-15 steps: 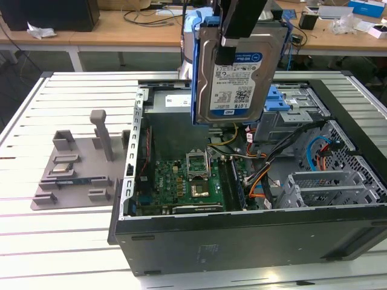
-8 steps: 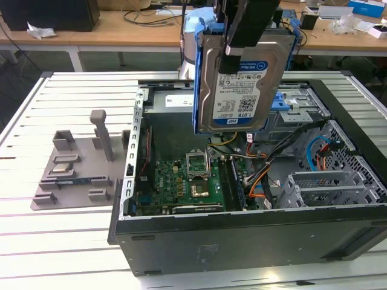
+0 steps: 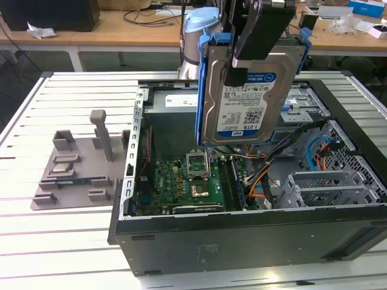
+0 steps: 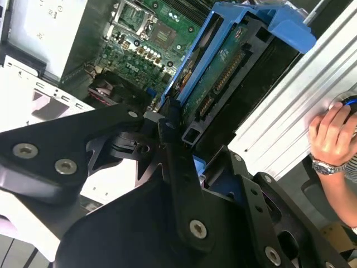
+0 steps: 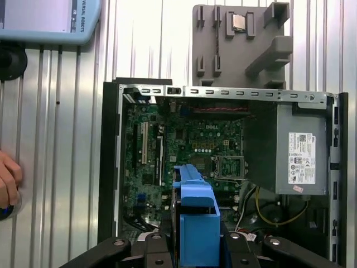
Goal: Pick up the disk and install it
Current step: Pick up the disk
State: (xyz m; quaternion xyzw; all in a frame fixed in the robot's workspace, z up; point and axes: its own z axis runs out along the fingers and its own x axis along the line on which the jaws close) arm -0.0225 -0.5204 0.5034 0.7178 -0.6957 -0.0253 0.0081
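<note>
Pincer (image 3: 240, 63) closed tight on the upper part of the disk (image 3: 248, 103). Disk hangs upright under it in the air, label toward the exterior view. Directly below the pincer: open computer case (image 3: 242, 241), motherboard (image 3: 181, 187) exposed. Case rests on slatted desk (image 3: 60, 241).

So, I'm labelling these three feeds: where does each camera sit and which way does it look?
Exterior view: off the arm, raised, looking down into the open computer case; the gripper holds the disk upright above it.
First wrist view: on the arm, looking straight down into the case at the motherboard; gripper links and a person's hand show.
Second wrist view: on the arm, looking obliquely along the gripper at the disk's circuit-board side; a hand with a watch shows.
Shared: both wrist views show disk, motherboard and a hand.
</note>
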